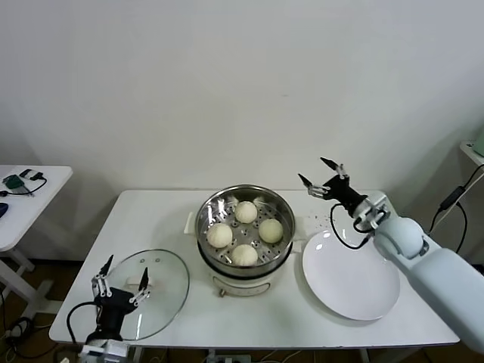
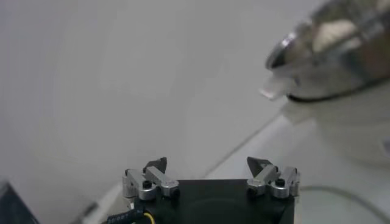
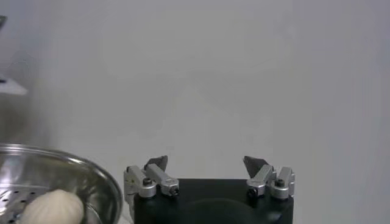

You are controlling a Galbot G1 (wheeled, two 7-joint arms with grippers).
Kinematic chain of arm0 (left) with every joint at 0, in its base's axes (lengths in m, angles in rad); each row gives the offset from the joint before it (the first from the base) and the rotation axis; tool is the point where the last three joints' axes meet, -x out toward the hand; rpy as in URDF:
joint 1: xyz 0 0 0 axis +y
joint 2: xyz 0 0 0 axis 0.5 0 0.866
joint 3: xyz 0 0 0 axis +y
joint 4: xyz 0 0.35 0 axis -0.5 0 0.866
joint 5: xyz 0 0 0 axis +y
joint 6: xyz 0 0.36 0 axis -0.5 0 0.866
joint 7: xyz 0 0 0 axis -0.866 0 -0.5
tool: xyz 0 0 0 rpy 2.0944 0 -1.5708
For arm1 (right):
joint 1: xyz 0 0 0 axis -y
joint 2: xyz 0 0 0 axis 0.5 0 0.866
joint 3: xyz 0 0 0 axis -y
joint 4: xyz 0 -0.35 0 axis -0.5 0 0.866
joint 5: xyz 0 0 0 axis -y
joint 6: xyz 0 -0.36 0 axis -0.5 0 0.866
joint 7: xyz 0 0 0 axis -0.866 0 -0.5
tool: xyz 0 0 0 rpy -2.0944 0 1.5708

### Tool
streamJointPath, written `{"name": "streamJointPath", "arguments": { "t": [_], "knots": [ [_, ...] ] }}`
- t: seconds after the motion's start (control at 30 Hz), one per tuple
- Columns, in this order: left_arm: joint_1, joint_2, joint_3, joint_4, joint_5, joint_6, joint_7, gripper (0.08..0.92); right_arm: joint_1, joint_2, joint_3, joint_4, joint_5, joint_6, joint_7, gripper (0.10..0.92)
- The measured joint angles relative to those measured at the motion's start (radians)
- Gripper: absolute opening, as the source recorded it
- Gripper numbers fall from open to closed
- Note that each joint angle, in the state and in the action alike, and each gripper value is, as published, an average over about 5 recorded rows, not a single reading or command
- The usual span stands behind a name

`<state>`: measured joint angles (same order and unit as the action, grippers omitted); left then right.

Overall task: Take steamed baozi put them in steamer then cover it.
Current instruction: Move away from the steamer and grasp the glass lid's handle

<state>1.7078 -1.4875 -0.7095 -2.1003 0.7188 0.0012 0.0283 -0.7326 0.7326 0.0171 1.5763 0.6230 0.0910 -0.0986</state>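
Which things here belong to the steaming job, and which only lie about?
Job: four steamed baozi inside the steamer; glass cover flat on the table, left gripper open above it.
Lying about: empty white plate; side table.

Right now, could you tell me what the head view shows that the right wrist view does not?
Only the head view shows the glass cover lying on the table, the empty white plate, the open left gripper over the cover, and all four baozi. Only the right wrist view shows the right gripper from behind, empty. Both show the steamer and the open right gripper.
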Motion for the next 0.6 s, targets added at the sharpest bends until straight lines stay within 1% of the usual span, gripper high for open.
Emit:
{"name": "streamJointPath", "arguments": {
  "t": [0.3, 0.6],
  "knots": [
    [-0.004, 0.019, 0.013, 0.046, 0.483, 0.021, 0.002, 0.823, -0.277, 0.106, 0.284, 0.014, -0.078, -0.004, -0.012, 0.823],
    [-0.038, 0.001, 0.028, 0.147, 0.752, 0.042, -0.032, 0.823, -0.409, 0.181, 0.415, 0.002, -0.141, 0.0, -0.029, 0.823]
  ]
}}
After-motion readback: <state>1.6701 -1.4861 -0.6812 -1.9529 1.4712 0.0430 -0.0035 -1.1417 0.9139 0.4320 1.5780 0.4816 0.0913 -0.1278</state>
